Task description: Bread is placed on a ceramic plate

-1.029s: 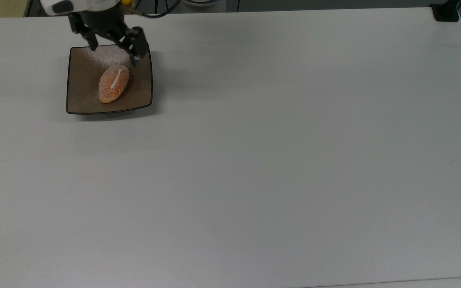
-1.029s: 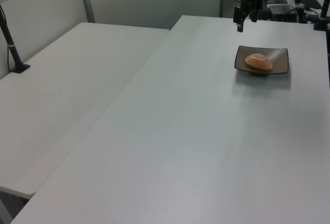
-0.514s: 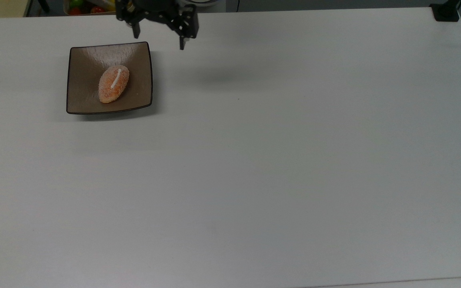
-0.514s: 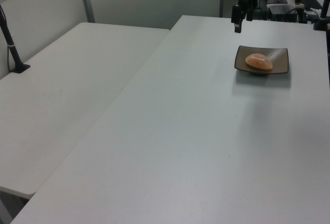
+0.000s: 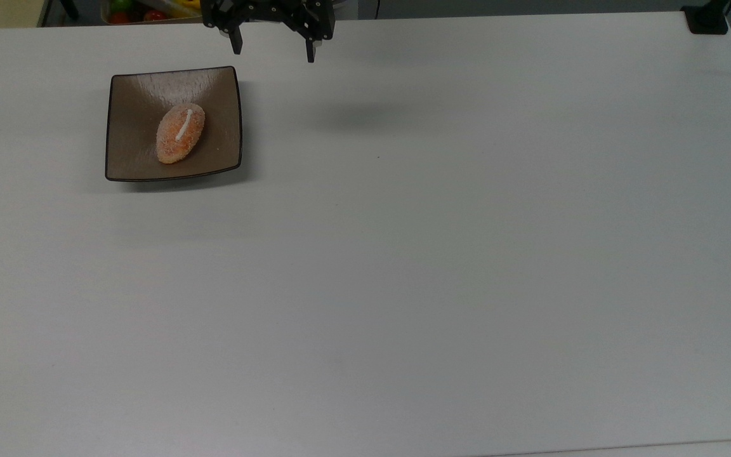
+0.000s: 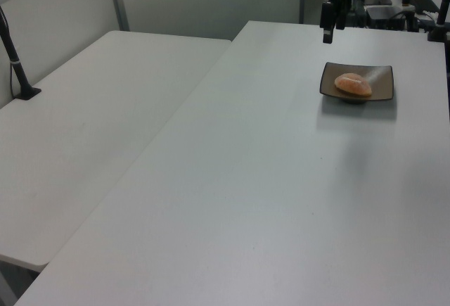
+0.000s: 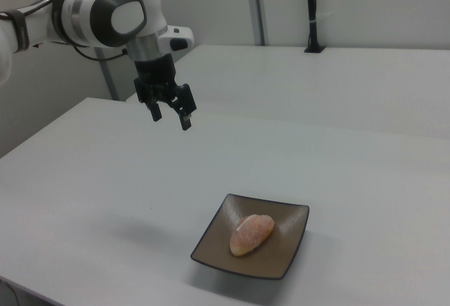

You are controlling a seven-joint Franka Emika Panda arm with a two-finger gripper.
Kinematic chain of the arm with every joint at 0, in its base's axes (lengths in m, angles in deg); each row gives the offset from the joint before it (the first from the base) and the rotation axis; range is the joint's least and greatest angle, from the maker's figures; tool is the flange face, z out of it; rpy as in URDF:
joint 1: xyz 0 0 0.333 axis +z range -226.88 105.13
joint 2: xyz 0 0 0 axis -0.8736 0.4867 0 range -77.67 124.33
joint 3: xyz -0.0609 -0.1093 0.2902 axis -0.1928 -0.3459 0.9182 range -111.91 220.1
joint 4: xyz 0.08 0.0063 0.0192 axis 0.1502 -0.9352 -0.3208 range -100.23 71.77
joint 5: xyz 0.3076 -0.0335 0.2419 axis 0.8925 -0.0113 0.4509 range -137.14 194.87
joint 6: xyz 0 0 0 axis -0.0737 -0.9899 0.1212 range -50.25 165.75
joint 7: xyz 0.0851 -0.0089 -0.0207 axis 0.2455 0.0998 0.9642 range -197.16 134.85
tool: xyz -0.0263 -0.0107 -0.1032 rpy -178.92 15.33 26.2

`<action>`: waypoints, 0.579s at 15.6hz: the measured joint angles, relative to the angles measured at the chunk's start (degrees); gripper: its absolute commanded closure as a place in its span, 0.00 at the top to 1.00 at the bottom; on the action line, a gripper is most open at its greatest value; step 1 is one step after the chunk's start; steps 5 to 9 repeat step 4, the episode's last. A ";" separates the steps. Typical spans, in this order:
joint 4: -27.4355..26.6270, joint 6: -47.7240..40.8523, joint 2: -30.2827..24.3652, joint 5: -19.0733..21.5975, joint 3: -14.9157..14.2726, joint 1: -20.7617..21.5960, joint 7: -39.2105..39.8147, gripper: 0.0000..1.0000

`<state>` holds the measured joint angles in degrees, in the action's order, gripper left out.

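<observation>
Since the frame a second earlier, the gripper [image 5: 272, 52] has left the space over the ceramic plate [image 5: 131, 95] and moved toward the top view's right, so that it hangs above bare table [image 5: 441, 254] near the far edge. The bread [image 5: 180, 133] and the plate lie exactly where they were.

Nearest in the right view is the ceramic plate [image 7: 288, 218], a glossy brown square with a thin dark rim, rounded corners and slightly raised edges, resting flat on the pale grey table [image 7: 91, 172]. The bread [image 7: 252, 233] lies on it, close to the middle of the plate. It is a small oval bun, orange-tan with a grainy, sugary surface and one white stripe along its top, and it is much smaller than the plate. Nothing touches it.

Further back in the right view, the gripper [image 7: 169, 118] hangs in the air, pointing down, well apart from the plate and up toward the right view's left. Its two black fingers [image 7: 187, 122] stand apart with a plain gap between them, and they hold nothing. Above it rises the white arm [image 7: 105, 14] with its rounded grey joint.

In the left view, the plate [image 6: 380, 74] with the bread [image 6: 353, 84] sits toward the far right of the table [image 6: 267, 179], and the gripper [image 6: 328, 36] hangs just beyond the plate's far left corner. A second pale table [image 6: 84, 123] stands to the left view's left.
</observation>
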<state>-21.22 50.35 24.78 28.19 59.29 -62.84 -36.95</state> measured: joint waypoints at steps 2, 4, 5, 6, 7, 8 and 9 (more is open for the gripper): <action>-0.07 0.00 0.00 0.02 0.00 0.17 0.00 1.00; -0.07 0.00 0.00 0.01 0.00 0.20 0.06 1.00; -0.07 0.00 0.00 0.01 0.00 0.20 0.06 1.00; -0.07 0.00 0.00 0.01 0.00 0.20 0.06 1.00; -0.07 0.00 0.00 0.01 0.00 0.20 0.06 1.00; -0.07 0.00 0.00 0.01 0.00 0.20 0.06 1.00; -0.07 0.00 0.00 0.01 0.00 0.20 0.06 1.00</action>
